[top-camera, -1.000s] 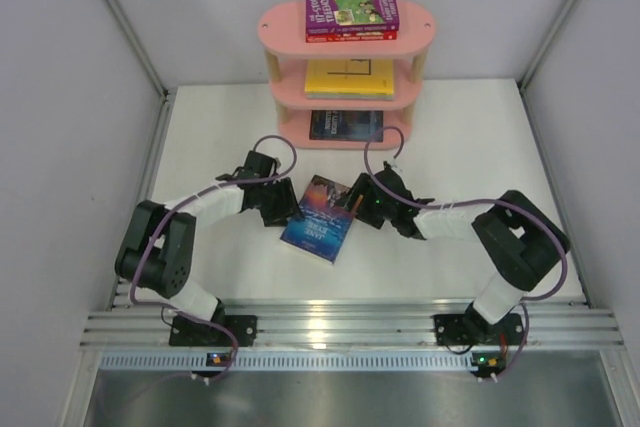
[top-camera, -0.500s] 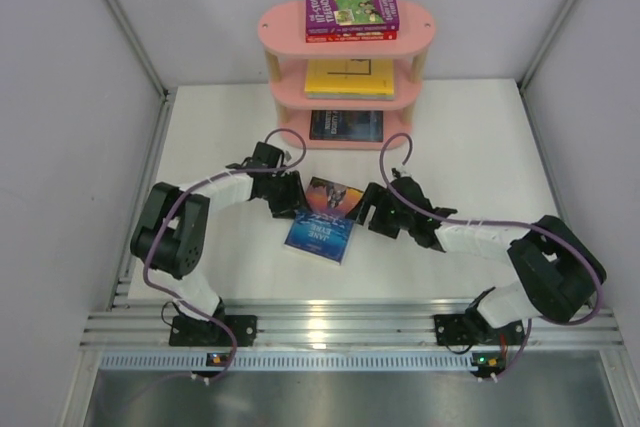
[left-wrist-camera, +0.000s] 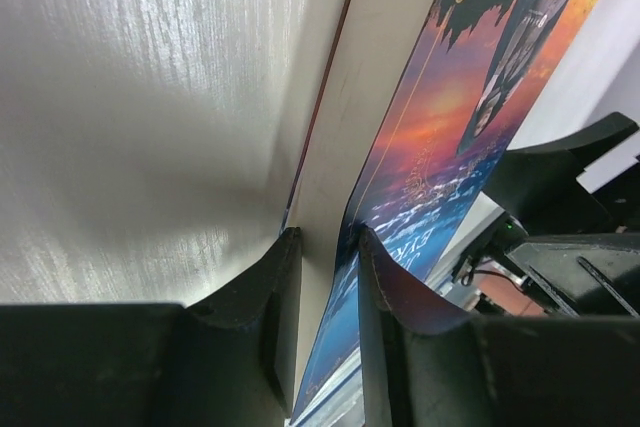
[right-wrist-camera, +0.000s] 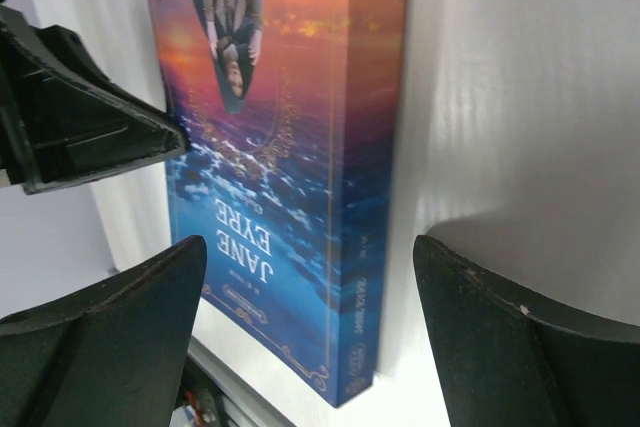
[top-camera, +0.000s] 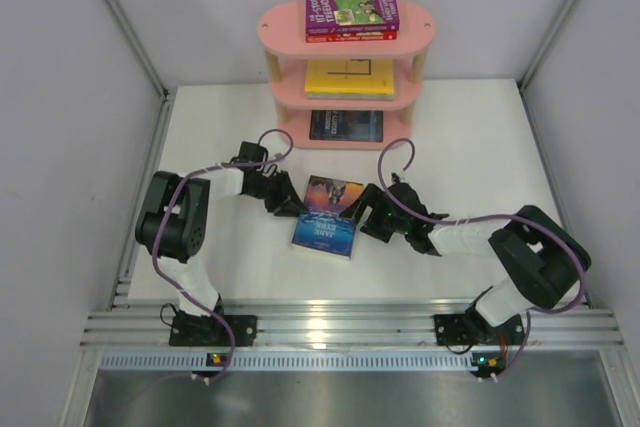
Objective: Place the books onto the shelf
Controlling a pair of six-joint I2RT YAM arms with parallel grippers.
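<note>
Five books show plainly (whether a sixth lies under the yellow one I cannot tell). Four sit on the one pink shelf: the purple book stacked on the red book on the top tier, the yellow book on the middle tier and the navy book on the bottom tier. The blue book lies on the white surface between two tools. The left tool is clamped on its page edge. The right tool stands wide apart at its spine, gripping nothing.
</note>
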